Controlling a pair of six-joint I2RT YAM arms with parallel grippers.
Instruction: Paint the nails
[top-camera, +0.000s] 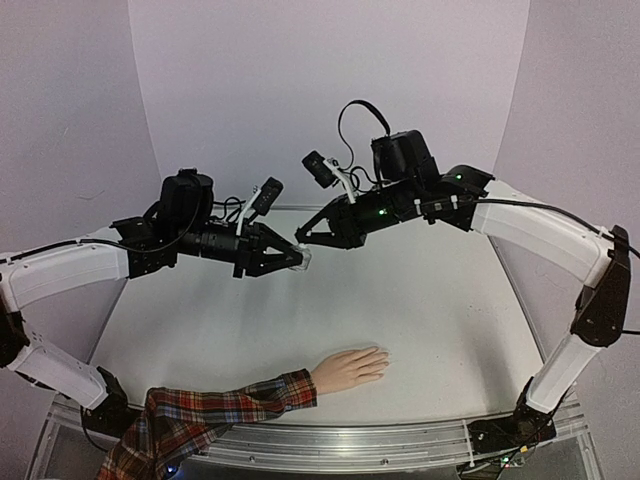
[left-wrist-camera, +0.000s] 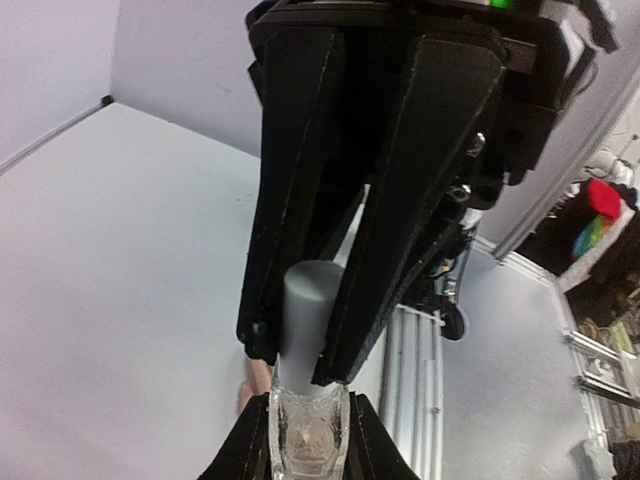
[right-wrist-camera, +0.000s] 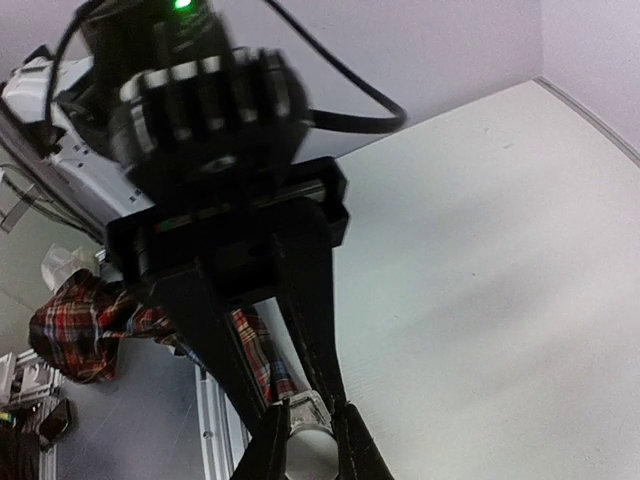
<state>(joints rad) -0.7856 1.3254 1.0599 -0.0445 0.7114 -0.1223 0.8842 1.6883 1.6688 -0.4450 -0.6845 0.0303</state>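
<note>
Above desk (top-camera: 440, 300) centre: left end effector (top-camera: 298, 259) clamped on bottle (left-wrist-camera: 308, 435), right end effector (top-camera: 301, 240) closed on its cap (left-wrist-camera: 308, 305). Nails (top-camera: 385, 362) at 6 o'clock, well apart. You risk the bottle slipping during uncapping, spilling polish.

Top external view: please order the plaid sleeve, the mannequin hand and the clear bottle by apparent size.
Largest: red plaid sleeve.
Middle: mannequin hand.
Smallest: clear bottle, which is partly hidden.

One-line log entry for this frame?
phase: likely uncapping | left gripper: jaws shut on bottle, mid-air | right gripper: jaws shut on cap | mannequin hand: flat on table, no arm near
</note>
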